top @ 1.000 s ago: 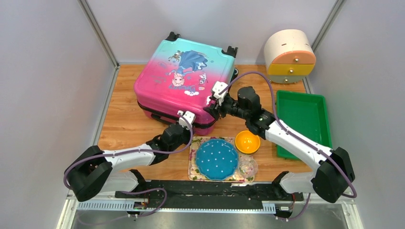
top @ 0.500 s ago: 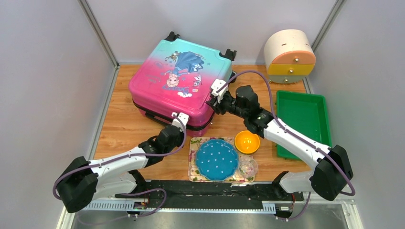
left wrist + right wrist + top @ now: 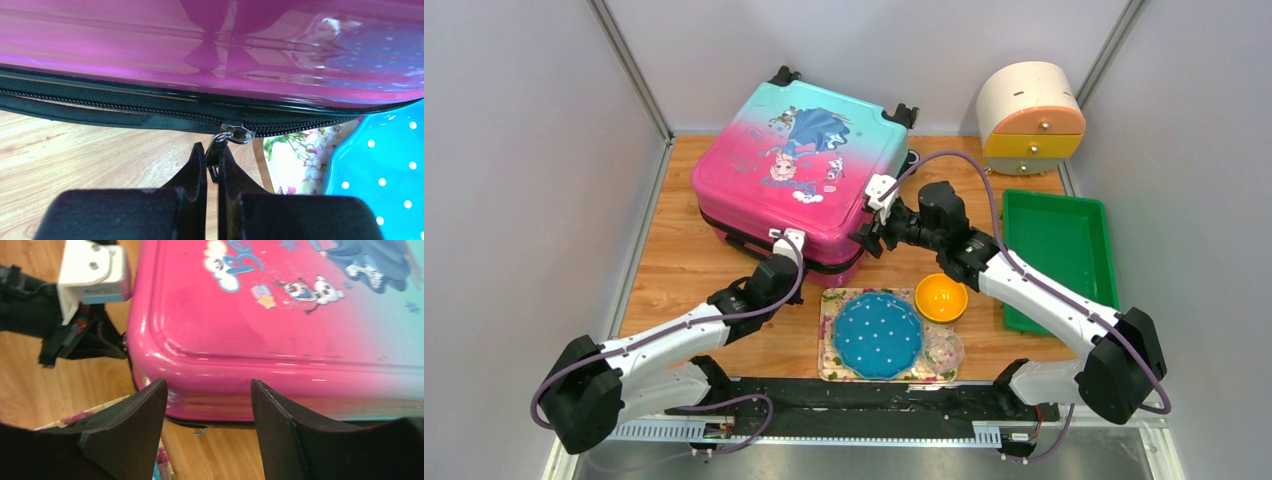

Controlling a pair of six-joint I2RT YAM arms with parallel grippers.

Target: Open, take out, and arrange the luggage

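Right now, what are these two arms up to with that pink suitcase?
They are working on opening it. The left gripper is pinched shut on the zipper pull along the near edge of the luggage, which lies flat on the table with its lid up. The right gripper stands open at the case's near right corner. A blue dotted plate and an orange bowl sit in front.

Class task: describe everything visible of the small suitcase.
The luggage is a hard shell, pink fading to turquoise, with a cartoon girl print, black wheels at its far edge and a black zipper round its side. It lies flat, lid up, on the wooden table. The left gripper, jaws shut, pinches its zipper pull.
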